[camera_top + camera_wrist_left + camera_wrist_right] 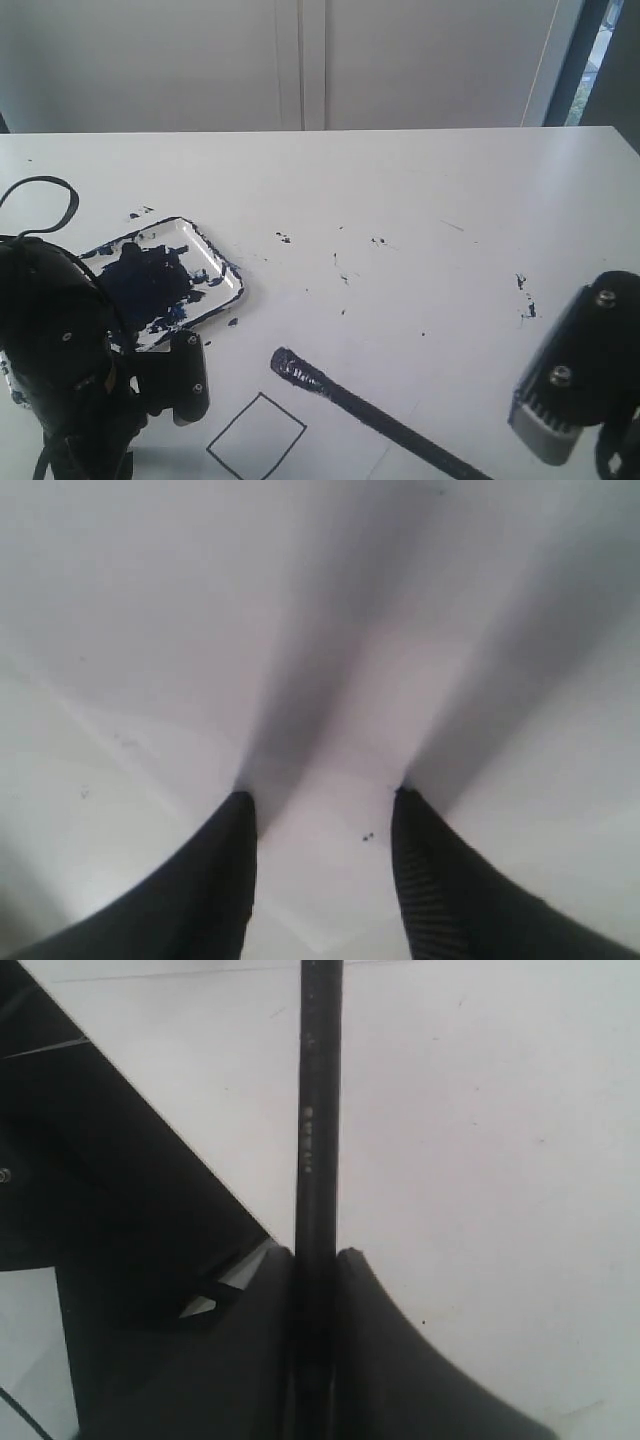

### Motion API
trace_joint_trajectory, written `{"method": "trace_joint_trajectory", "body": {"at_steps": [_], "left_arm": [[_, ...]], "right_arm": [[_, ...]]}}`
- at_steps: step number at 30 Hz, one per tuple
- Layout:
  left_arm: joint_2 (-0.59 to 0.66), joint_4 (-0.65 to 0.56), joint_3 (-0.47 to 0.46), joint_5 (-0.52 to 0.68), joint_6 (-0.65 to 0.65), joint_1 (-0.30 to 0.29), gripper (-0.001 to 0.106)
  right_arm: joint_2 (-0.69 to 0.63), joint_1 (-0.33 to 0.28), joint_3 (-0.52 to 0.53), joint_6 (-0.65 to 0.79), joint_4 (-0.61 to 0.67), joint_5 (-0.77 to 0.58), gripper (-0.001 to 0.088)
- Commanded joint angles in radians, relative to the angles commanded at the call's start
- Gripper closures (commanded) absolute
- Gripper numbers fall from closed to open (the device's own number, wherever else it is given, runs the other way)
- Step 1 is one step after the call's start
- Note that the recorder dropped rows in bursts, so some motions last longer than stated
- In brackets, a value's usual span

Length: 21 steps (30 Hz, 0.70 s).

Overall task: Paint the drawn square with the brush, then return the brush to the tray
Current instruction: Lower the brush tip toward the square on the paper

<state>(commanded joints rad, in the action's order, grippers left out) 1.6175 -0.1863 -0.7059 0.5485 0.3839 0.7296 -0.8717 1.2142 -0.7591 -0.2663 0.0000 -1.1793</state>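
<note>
Brush (380, 418), long and black, lies on a slant at the near right, clamped between the closed fingers of the right gripper (315, 1270), which holds it partway along the handle. Its paint-clotted tip points left and sits just beside the far right corner of the drawn square (257, 436); whether it touches the surface cannot be told. The square, a thin black outline near the front edge, is white inside, so painting has not begun. This looks like the approach with a loaded brush. The next move calls for bringing the tip nearer and leftward onto the outline, then stroking inside its lines.

At the near left, the left gripper (320, 810) has its fingers spread apart with nothing between them, tips down at the white surface.

Farther back on the left lies the tray (222, 262), white with a raised rim. It holds a large dark blue paint blob (145, 280) and smears, and no brush. Beyond it, dark specks dot the white table (450, 180).
</note>
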Motion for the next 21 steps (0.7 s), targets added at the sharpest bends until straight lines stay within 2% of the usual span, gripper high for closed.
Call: {"method": "trace_joint_trajectory", "body": {"at_steps": [5,14,21], "left_arm": [[0.000,0.002,0.000,0.000,-0.018,0.000,0.057],[0.000,0.002,0.000,-0.010,-0.048,0.000,0.057],[0.000,0.000,0.000,-0.072,-0.077,0.000,0.057]], "right_arm": [[-0.069,0.000,0.000,0.000,0.064,0.076,0.0868],[-0.137,0.000,0.000,-0.007,0.069,0.123,0.0868],[-0.180,0.000,0.000,-0.007,0.070,0.160,0.0868]]}}
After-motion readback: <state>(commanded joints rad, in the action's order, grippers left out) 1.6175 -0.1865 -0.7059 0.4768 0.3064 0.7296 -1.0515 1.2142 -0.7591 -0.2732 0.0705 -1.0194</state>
